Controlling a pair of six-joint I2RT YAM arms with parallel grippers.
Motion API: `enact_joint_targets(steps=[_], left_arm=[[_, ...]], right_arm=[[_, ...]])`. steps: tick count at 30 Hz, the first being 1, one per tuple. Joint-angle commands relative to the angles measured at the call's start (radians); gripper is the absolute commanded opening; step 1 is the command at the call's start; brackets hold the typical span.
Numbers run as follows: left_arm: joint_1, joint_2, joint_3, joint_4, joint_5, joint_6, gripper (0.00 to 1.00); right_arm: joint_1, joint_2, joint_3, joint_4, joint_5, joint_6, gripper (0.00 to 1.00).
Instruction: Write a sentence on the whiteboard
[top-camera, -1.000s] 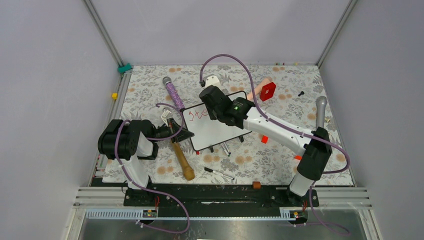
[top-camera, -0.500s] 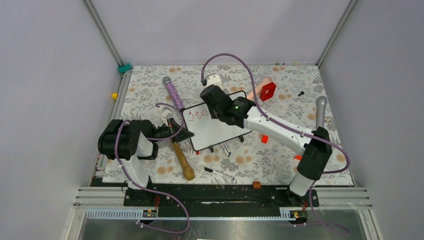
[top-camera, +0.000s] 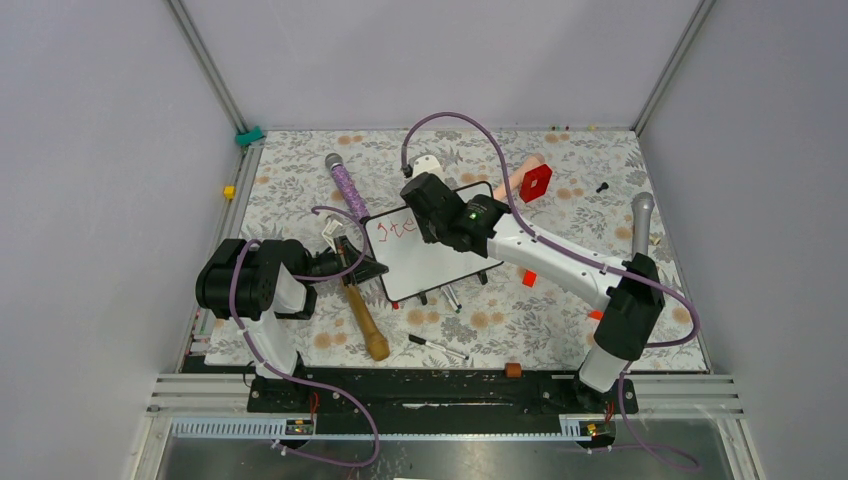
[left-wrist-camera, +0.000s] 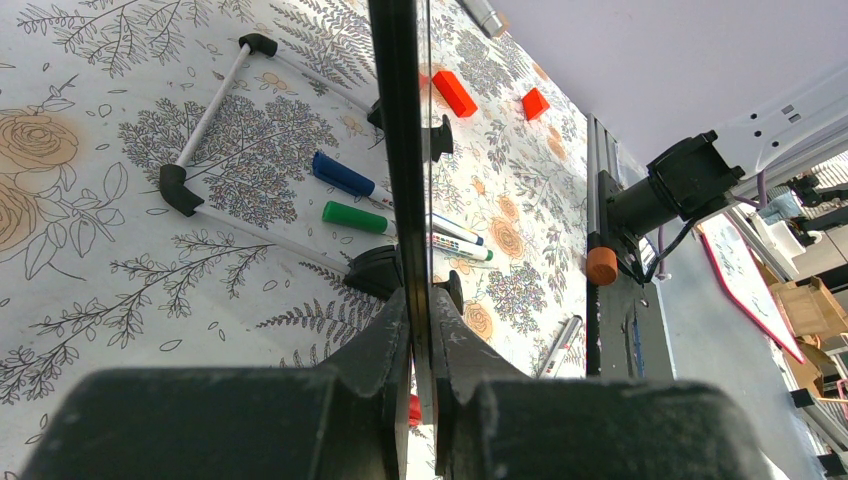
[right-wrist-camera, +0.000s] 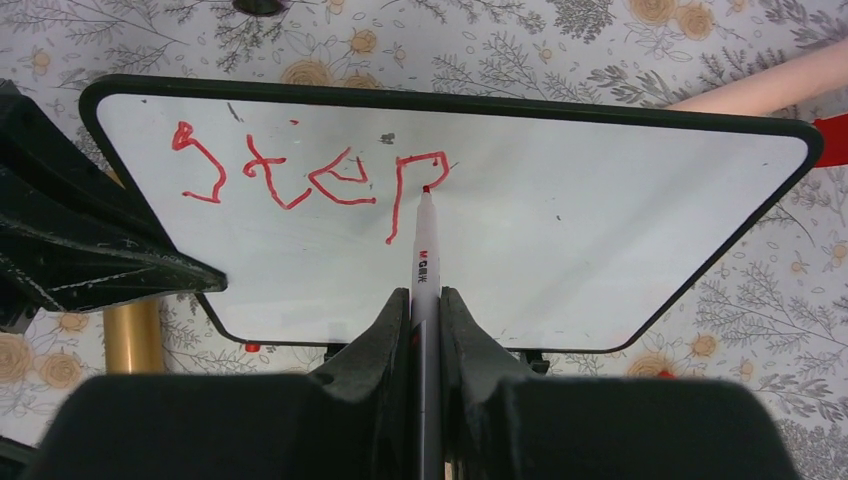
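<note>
The whiteboard (top-camera: 435, 258) stands on small black feet mid-table; it also shows in the right wrist view (right-wrist-camera: 600, 240) and edge-on in the left wrist view (left-wrist-camera: 398, 120). Red lettering (right-wrist-camera: 300, 178) on it reads "step"; only "ste" (top-camera: 398, 227) shows from above. My left gripper (left-wrist-camera: 420, 310) is shut on the board's left edge (top-camera: 362, 262). My right gripper (right-wrist-camera: 425, 300) is shut on a red marker (right-wrist-camera: 424, 250) whose tip touches the loop of the "p". The right gripper (top-camera: 425, 205) hovers over the board's top middle.
A gold microphone (top-camera: 365, 320) lies left of the board. A purple-handled tool (top-camera: 345, 185), a red block (top-camera: 536, 182), a grey cylinder (top-camera: 641, 222) and a loose marker (top-camera: 437, 346) lie around. Blue and green-capped markers (left-wrist-camera: 360, 200) lie under the board.
The right gripper shifted very slightly over the board with the marker; the red writing grew. The left arm and the board have not moved.
</note>
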Motion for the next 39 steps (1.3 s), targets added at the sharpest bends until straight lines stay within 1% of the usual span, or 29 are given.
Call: enact_joint_targets(steps=[1, 8, 13, 17, 22, 27, 32, 39], left_arm=[[-0.017, 0.015, -0.004, 0.015, 0.071, 0.084, 0.00], [-0.016, 0.015, -0.004, 0.014, 0.072, 0.085, 0.00], [-0.017, 0.015, -0.004, 0.015, 0.071, 0.084, 0.00], [-0.017, 0.015, -0.005, 0.015, 0.070, 0.084, 0.00], [-0.016, 0.014, -0.005, 0.016, 0.070, 0.084, 0.00], [-0.016, 0.015, -0.004, 0.016, 0.070, 0.084, 0.00], [-0.017, 0.015, -0.003, 0.016, 0.069, 0.083, 0.00], [-0.017, 0.015, -0.005, 0.017, 0.069, 0.085, 0.00]], right_arm=[[-0.012, -0.018, 0.003, 0.016, -0.060, 0.016, 0.00], [-0.014, -0.028, 0.006, 0.031, -0.094, 0.031, 0.00], [-0.019, -0.131, -0.069, 0.098, -0.114, 0.040, 0.00], [-0.028, -0.197, -0.114, 0.116, -0.114, 0.042, 0.00], [-0.038, -0.235, -0.163, 0.139, -0.111, 0.046, 0.00], [-0.040, -0.244, -0.175, 0.145, -0.090, 0.038, 0.00], [-0.041, -0.253, -0.120, 0.150, -0.064, 0.001, 0.00], [-0.057, -0.199, 0.076, 0.142, 0.043, -0.070, 0.00]])
